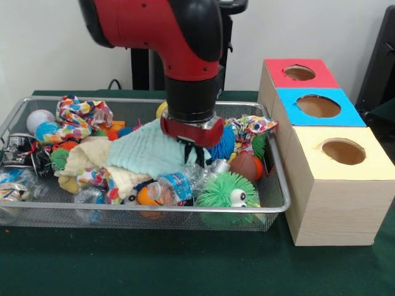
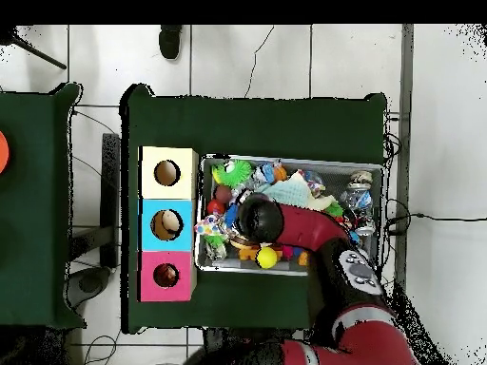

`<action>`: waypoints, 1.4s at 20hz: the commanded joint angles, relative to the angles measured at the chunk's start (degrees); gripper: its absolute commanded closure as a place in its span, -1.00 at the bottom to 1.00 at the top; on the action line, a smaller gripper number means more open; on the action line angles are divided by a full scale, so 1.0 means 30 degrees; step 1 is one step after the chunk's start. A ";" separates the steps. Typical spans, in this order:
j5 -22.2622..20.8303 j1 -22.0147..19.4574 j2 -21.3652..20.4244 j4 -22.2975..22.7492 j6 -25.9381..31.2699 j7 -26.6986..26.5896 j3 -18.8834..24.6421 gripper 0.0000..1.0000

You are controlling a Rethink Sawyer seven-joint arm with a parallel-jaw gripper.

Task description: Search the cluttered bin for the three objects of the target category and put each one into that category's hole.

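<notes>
I have the gripper (image 1: 188,143) low in the middle of the bin (image 1: 279,206), pressed into the pile at the edge of a pale green cloth (image 1: 148,154). The fingers show below the arm's wrist, nearly closed, but I cannot tell whether they are holding anything. The three boxes (image 1: 330,185) stand just beside the bin. My worry: lifting from here could snag the cloth and drag the plastic bottle (image 1: 176,185) or the fuzzy green toy (image 1: 225,192) over the rim.

bin (image 1: 279,208) | silver wire mesh | cluttered | beside three boxes
</notes>
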 commanded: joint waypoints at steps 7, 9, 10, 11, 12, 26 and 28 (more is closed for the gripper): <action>0.0617 0.7263 0.1193 0.0905 0.2669 0.5026 -0.6468 1.00; 0.1088 0.8017 0.0789 0.1117 0.3887 0.5086 -0.7096 1.00; 0.1325 0.7946 0.0623 0.1189 0.4047 0.4851 -0.6986 1.00; 0.1508 0.7859 0.0646 0.1209 0.3959 0.4664 -0.6924 1.00; 0.1690 0.7772 0.0670 0.1228 0.3871 0.4477 -0.6862 1.00; 0.1998 0.6792 0.1380 0.0258 0.2665 0.2792 -0.6971 -1.00; 0.2483 0.6811 0.1400 0.0488 0.2677 0.3415 -0.6939 -1.00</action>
